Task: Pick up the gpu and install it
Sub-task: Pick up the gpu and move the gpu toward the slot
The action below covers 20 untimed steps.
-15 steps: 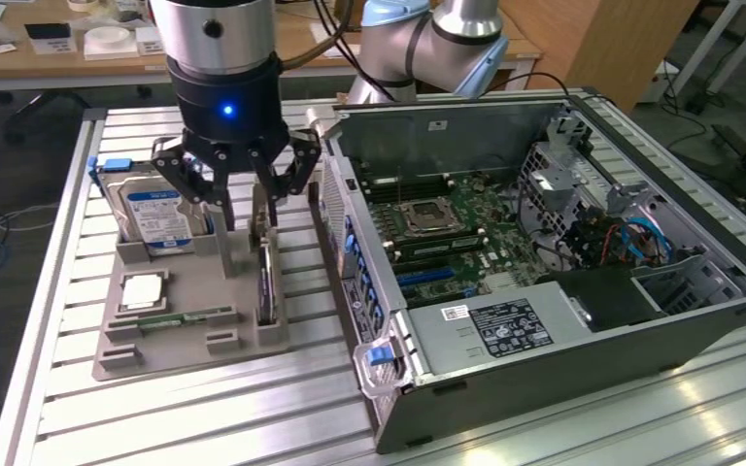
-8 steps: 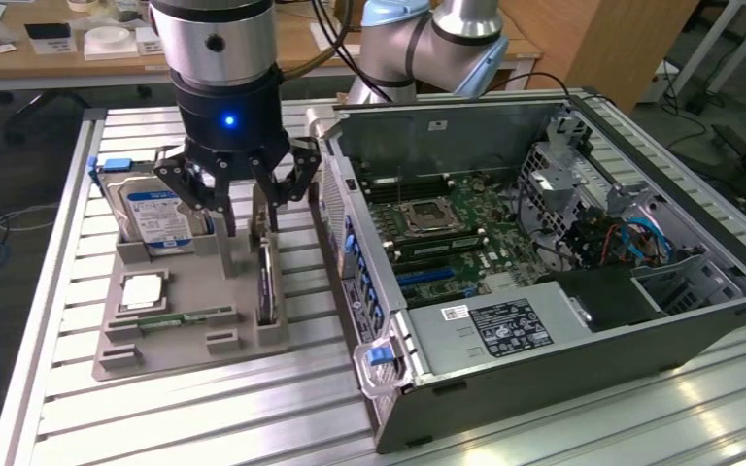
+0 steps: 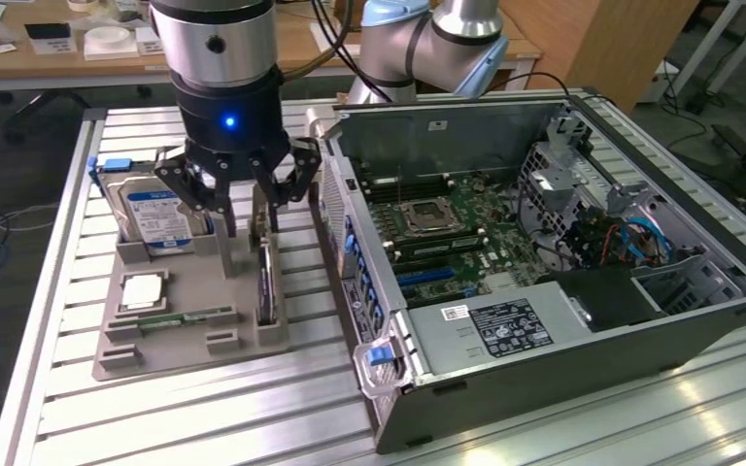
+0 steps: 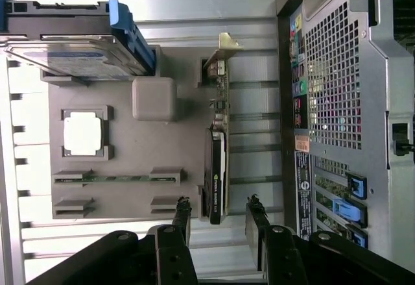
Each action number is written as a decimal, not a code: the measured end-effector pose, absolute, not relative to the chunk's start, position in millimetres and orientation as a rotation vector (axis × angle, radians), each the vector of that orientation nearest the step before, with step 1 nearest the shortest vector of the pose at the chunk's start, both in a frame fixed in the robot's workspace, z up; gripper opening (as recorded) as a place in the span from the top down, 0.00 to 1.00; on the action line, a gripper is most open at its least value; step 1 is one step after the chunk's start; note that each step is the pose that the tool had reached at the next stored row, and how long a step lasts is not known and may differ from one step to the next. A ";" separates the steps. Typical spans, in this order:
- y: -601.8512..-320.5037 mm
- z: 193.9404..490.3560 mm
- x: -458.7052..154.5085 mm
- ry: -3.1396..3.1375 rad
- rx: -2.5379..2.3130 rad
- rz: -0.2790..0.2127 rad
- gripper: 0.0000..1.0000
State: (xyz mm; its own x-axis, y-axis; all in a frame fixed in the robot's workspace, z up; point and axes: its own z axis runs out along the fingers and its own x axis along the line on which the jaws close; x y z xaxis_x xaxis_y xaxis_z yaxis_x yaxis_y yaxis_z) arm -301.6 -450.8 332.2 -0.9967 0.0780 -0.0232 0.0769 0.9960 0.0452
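The gpu (image 3: 267,283) stands on its edge in a slot along the grey holder tray (image 3: 179,349), on the side nearest the computer case. In the wrist view the gpu (image 4: 217,148) shows its dark face, green board and silver end bracket. My gripper (image 3: 246,199) hangs open above the card's nearer half, with nothing held. In the wrist view the gripper (image 4: 218,204) has one finger on each side of the card's line, and both fingers (image 4: 254,207) are apart from it.
The tray (image 4: 162,155) also holds a silver hard drive (image 3: 152,209) with a blue label, a processor chip (image 3: 144,289) and a RAM stick (image 3: 186,316). An open computer case (image 3: 542,243) lies at the exterior view's right, its motherboard and blue slot (image 3: 425,275) exposed.
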 end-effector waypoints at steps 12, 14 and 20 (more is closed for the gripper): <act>-450.9 331.5 -300.1 3.114 0.121 0.071 0.53; -450.8 331.4 -299.8 3.114 0.121 0.071 0.53; -450.8 329.8 -296.9 3.114 0.121 0.071 0.53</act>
State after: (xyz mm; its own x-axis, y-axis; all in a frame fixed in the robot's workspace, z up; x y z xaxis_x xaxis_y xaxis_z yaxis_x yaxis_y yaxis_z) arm -296.9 -450.8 329.8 -0.9967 0.0779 -0.0231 0.0768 0.9960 0.0465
